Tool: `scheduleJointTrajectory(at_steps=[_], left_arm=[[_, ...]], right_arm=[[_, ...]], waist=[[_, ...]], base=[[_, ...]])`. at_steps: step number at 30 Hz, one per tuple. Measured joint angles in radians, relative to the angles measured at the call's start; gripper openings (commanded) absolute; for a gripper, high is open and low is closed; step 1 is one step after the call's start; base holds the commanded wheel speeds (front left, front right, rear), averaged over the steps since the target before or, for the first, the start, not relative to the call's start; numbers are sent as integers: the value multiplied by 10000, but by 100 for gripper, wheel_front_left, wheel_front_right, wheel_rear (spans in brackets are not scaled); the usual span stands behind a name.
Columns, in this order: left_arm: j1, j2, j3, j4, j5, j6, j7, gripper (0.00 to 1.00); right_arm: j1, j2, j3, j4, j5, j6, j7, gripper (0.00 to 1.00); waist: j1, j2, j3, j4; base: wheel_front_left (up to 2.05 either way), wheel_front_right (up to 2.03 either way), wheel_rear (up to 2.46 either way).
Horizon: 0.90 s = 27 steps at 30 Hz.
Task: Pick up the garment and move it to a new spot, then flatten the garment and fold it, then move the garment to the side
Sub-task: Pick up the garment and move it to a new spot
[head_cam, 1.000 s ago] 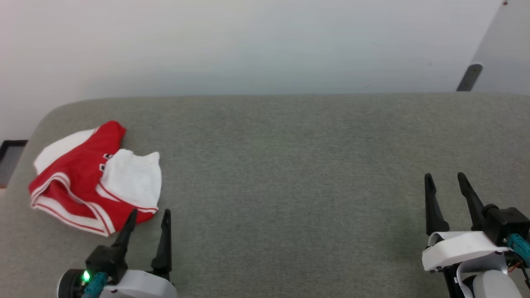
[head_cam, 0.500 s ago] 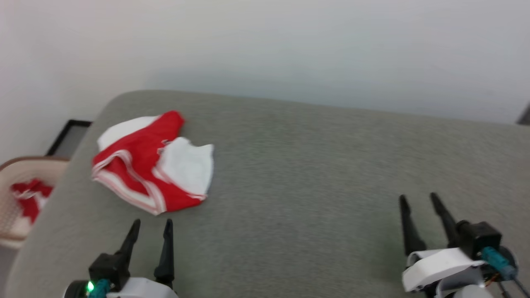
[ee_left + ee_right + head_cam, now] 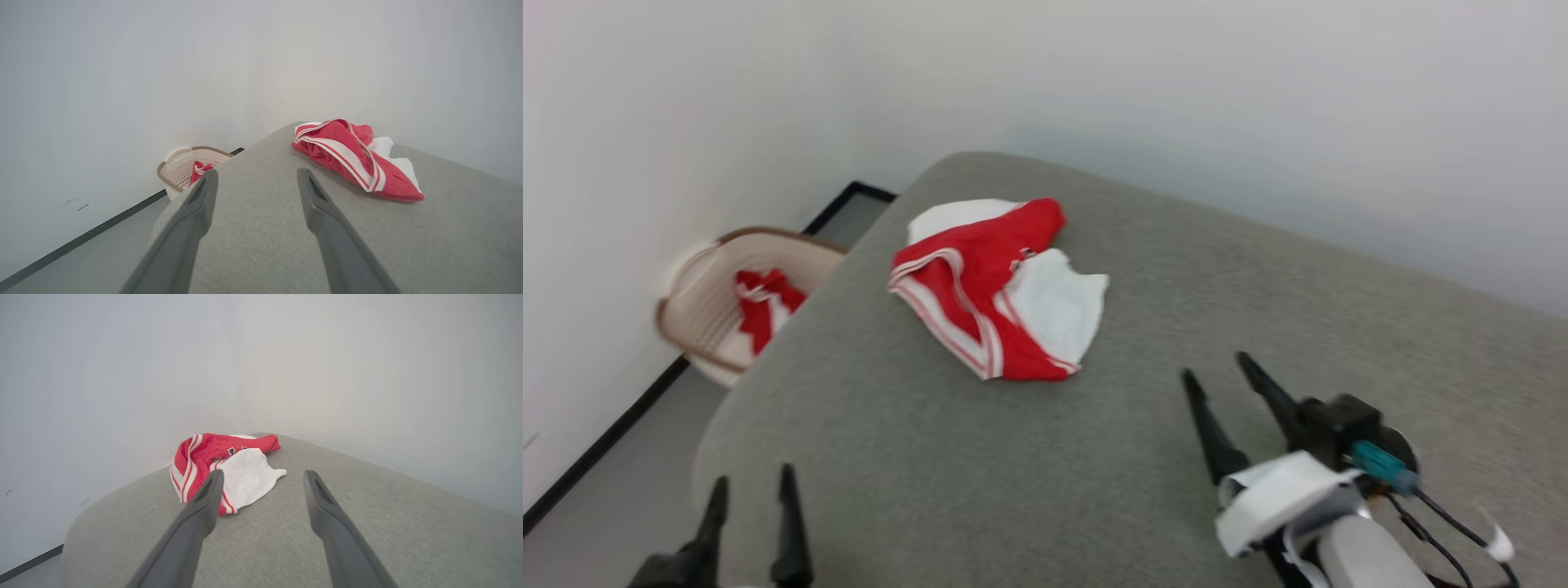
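Grey padded surface [image 3: 1094, 490] bears the crumpled garment [image 3: 980, 278]. Left gripper [image 3: 752, 476] and right gripper [image 3: 1215, 367] hover spread, short of it. Left wrist view adds a basket [image 3: 179, 179] beyond it; right wrist view, its black lettering [image 3: 233, 451].

Red-and-white jersey garment [image 3: 980, 269] is lying on the grey fabric surface [image 3: 1013, 474], near its far-left corner. Beige plastic basket [image 3: 704, 320] is sitting left of that surface, holding a red-and-white cloth [image 3: 760, 306].
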Motion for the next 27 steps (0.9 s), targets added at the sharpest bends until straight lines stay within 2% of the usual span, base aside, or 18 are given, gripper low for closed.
scheduleJointTrajectory(at_steps=[5,10,14,16,19,22,27], left_arm=[[422,-33,150,-575,-441,349,0,100],[596,-75,-399,-872,-830,784,0,100],[708,-73,-662,-932,-941,874,0,100],[651,-71,-779,-790,-817,736,0,100],[231,-69,-1007,-376,-520,290,0,100],[-459,176,-1409,259,-224,-146,0,100],[-1748,798,-1457,982,-460,-445,2,100]], right_arm=[[-755,21,961,497,472,0,0,100],[-823,-19,1189,690,616,0,0,100],[-828,-54,1262,658,679,0,0,100],[-816,-59,1103,608,686,0,0,100],[-557,-67,694,435,631,0,0,100],[115,-79,295,247,453,0,0,100],[130,-148,811,19,52,2,0,100]], waist=[[0,0,251,513],[0,0,458,693],[0,0,454,675],[0,0,428,630],[0,0,332,526],[-1,0,201,363],[0,0,23,-158]], base=[[0,0,0],[0,0,0],[0,0,0],[0,0,0],[0,0,0],[0,0,0],[0,0,0]])
